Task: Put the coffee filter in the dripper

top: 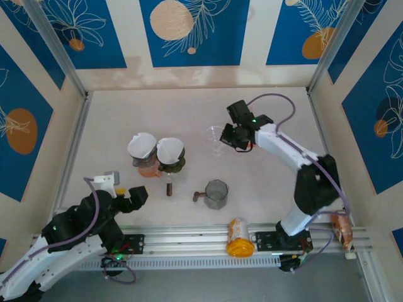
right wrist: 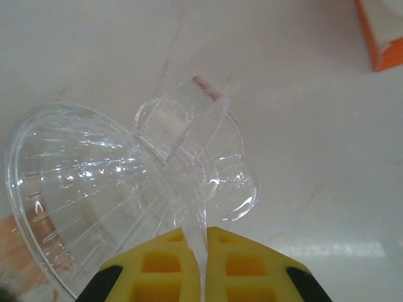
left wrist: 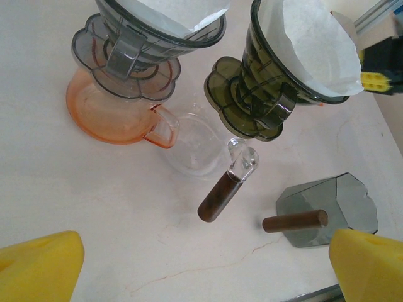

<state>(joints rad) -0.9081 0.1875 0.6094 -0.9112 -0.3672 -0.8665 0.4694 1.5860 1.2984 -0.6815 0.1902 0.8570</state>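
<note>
Clear dripper [right wrist: 94, 182] pinched by a thin edge near its base in the closed right gripper [right wrist: 204, 264], mid-table toward the right edge, being carried; coffee filters [top: 142, 145] seated in two tinted drippers [left wrist: 258, 100] nearer the left edge of the table [top: 189, 113]; left gripper [top: 129, 195] held wide and empty at the near-left corner.

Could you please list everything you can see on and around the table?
paper filters: two, white, one in each of the grey and green drippers
grey dripper: one, smoky grey, on the orange carafe
orange carafe: one, left of centre
green dripper: one, dark olive, on the glass server
glass server: one, clear with a brown handle, centre
clear dripper: one, no filter, right of centre
grey pitcher: one, brown handle, near centre
orange container: one, near rail
orange packet: one, near right corner
left gripper: open, near left
right gripper: shut on the clear dripper
</note>
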